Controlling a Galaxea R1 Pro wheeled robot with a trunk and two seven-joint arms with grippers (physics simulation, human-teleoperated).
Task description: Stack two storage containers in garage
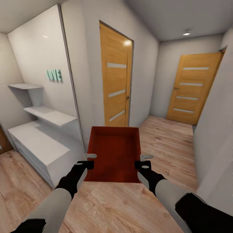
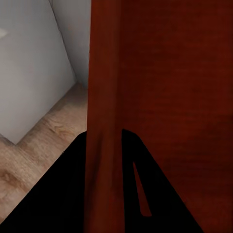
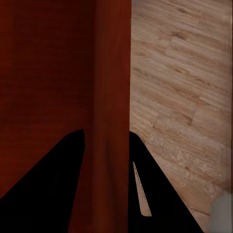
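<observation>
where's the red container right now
In the head view the storage container is held centre frame above the wood floor, the left gripper and right gripper clamping its side walls, white shelves to its left.

One storage container: orange-red, rectangular, open-top, thin plain walls, nothing inside. Held level above the light wood plank floor, long axis pointing away from the robot, open side up. Left side wall sits between the left gripper's fingers; right side wall sits between the right gripper's fingers. Both grips near the container's close end.
</observation>
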